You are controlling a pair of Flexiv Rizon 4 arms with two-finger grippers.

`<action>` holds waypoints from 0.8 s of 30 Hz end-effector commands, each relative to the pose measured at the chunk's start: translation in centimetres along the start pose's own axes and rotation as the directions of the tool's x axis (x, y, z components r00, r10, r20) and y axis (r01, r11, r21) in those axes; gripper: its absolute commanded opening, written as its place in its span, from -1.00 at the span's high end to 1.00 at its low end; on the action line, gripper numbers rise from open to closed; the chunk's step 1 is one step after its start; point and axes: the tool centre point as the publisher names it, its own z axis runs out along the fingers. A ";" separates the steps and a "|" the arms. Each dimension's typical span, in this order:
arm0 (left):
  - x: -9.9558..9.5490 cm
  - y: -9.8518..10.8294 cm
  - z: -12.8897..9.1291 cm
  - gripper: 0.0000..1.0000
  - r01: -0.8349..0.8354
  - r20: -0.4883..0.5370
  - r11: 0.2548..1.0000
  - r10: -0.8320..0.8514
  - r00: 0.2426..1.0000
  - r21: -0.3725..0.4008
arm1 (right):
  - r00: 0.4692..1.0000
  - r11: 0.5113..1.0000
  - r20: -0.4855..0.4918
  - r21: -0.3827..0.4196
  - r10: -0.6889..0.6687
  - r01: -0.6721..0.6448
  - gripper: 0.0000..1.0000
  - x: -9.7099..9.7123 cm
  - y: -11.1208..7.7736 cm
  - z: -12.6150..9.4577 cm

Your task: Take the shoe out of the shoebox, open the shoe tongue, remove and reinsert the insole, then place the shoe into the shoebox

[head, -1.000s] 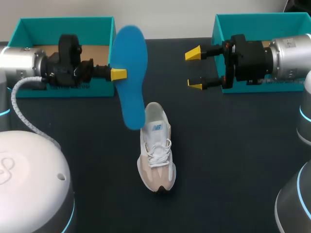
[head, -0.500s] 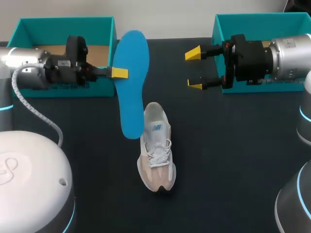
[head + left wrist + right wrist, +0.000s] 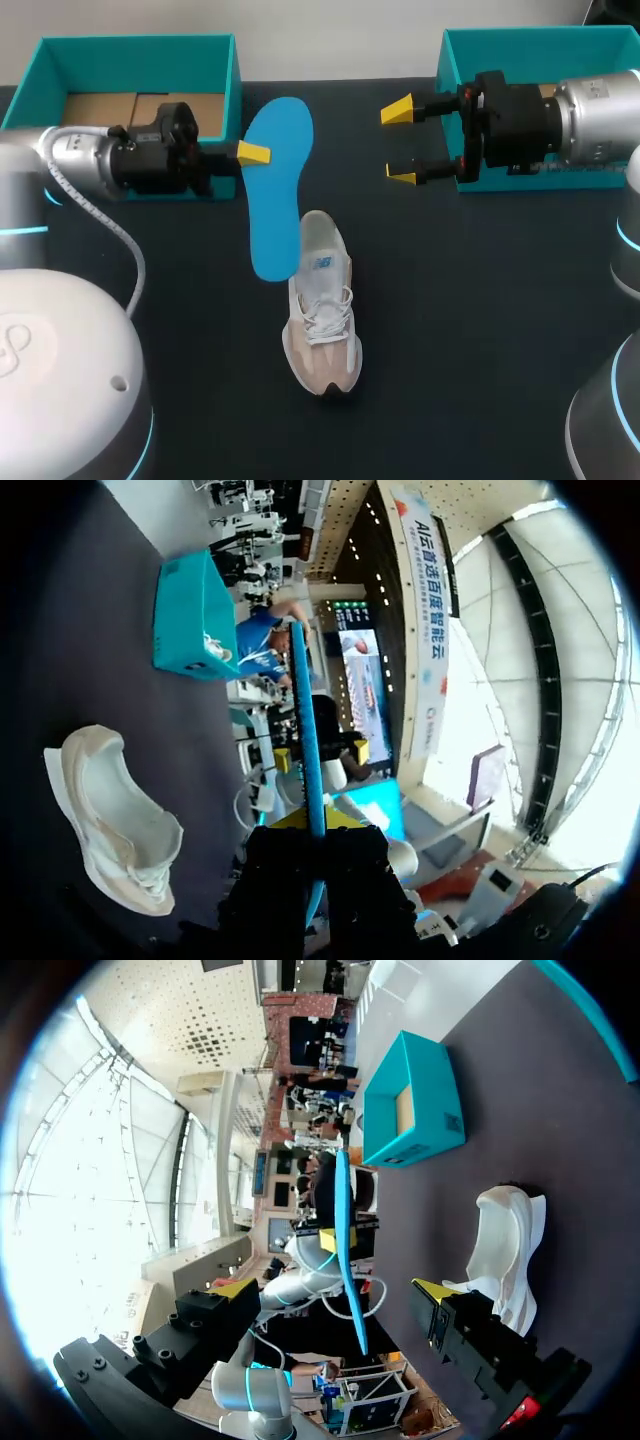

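Over the beige-and-white lace-up sneaker [image 3: 322, 305] on the dark bench [image 3: 480, 320], left fingers [image 3: 253, 153] stay clamped on the flat blue foam insole [image 3: 275, 195], now swung lower with its tip at the sneaker's collar, so reinsertion looks next; right fingers [image 3: 397, 110] hang wide apart, empty, beyond the sneaker.

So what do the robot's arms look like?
The left arm and right arm are shiny silver tubes with glowing blue rings. Each has black jaws ending in bright yellow tips. A pale braided cable loops off the left one.
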 end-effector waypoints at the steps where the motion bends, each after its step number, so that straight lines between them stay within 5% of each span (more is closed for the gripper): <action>1: -0.4 0.0 0.0 1.00 0.173 -0.031 0.985 -0.173 0.985 0.020 | 1.000 1.000 0.000 -0.003 0.000 0.000 -1.00 0.0 0.0 0.2; 19: -0.3 -0.2 0.3 1.00 0.109 0.018 0.994 -0.110 0.994 0.021 | 1.000 1.000 0.000 -0.003 0.000 0.000 -1.00 0.0 0.0 0.2; 24: -0.3 -0.2 0.3 1.00 0.109 0.018 0.994 -0.110 0.994 0.021 | 0.974 1.000 0.227 -0.019 -0.016 0.021 -1.00 2.3 -0.7 1.1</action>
